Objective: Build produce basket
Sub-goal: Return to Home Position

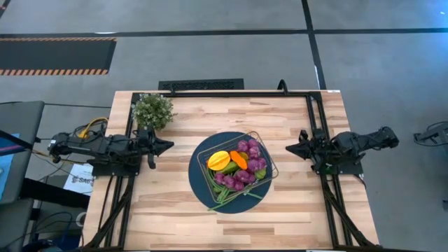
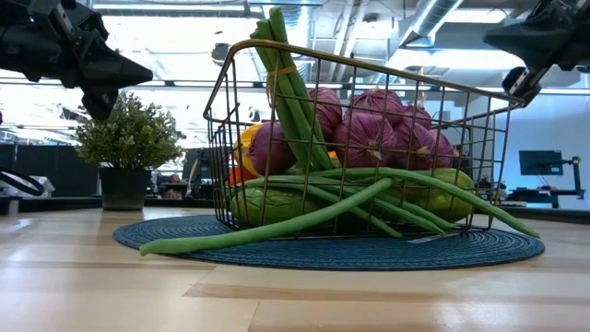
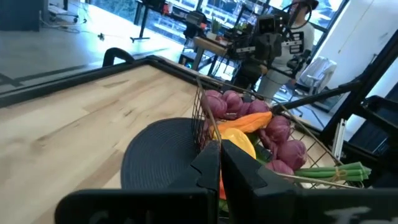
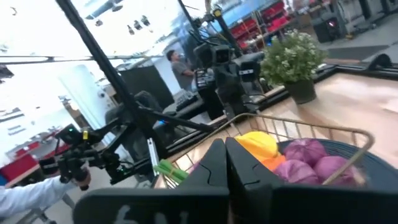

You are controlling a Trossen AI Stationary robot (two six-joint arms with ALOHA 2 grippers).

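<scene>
Your basket [image 1: 225, 143] sits at centre frame on the blue mat [image 1: 198, 175] on the counter, filled with produce [image 1: 245, 171]. Both claws are pinched closed on nothing. The left claw [image 1: 168, 145] is at mid-left and the right claw [image 1: 290, 149] at mid-right, each well apart from the basket. The wire is stiff and light, so take it by the rim. The green beans [image 1: 222, 192] spill over the lower edge. They look loose, so they'd likely slide out if tipped.

wire basket [image 1: 269, 159], produce [image 1: 238, 168] heaped inside
</scene>
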